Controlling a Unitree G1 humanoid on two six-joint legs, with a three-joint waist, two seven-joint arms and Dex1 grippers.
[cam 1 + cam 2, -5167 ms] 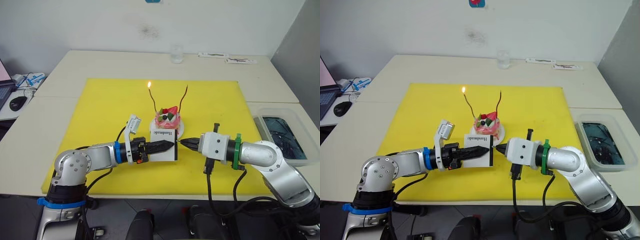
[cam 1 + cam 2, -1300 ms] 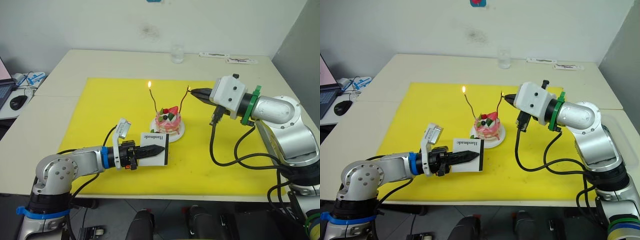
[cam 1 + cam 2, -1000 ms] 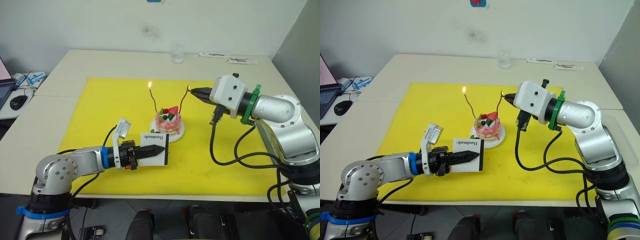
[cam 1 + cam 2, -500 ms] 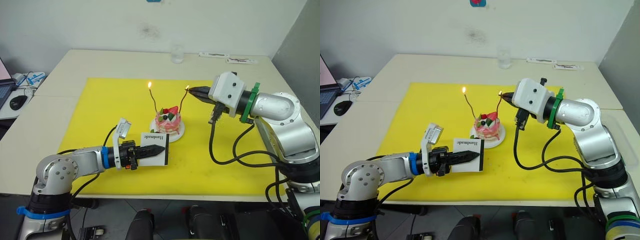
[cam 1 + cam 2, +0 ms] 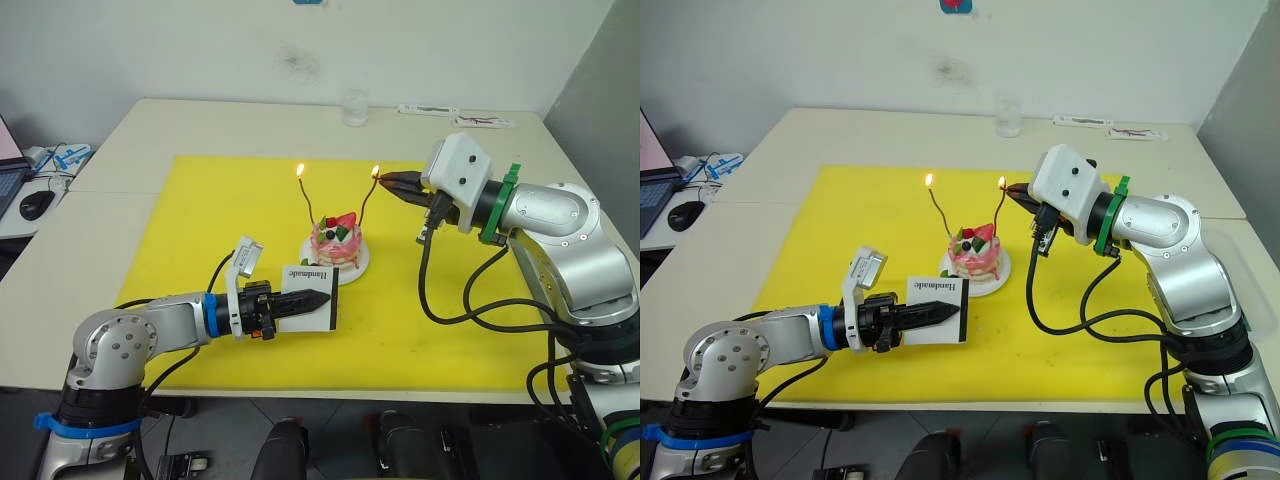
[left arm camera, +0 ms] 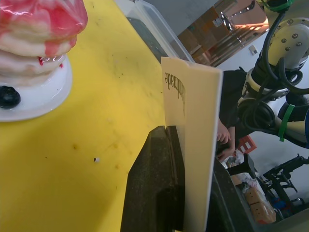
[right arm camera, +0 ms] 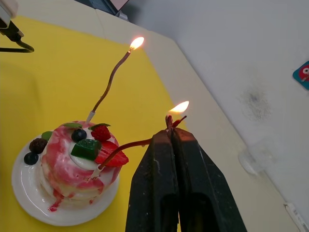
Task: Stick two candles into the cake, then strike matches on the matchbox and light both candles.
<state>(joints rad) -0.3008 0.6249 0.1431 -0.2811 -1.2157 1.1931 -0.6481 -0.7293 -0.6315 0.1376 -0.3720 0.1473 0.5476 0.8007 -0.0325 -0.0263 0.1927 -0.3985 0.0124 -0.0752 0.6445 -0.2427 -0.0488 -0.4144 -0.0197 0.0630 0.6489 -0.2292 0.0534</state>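
1. My right gripper point(image 7: 170, 133) was pinched on a burning match point(image 7: 173, 121), right at the dark red candle point(image 7: 126, 146) tip.
2. My left gripper point(image 5: 318, 298) was clamped on the matchbox point(image 5: 309, 293), upright, just in front of the cake point(image 5: 336, 241).
3. The tan candle point(image 7: 110, 82) was lit.

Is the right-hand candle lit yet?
Lit. A flame burns at the tip of the right candle, just off the right tool, which is shut on a match. The left candle burns too.

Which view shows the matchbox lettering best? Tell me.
The right eye view: the matchbox faces the camera, its script readable, held in the left gripper. The left eye view shows the same. The left wrist view sees it edge-on, lettering foreshortened.
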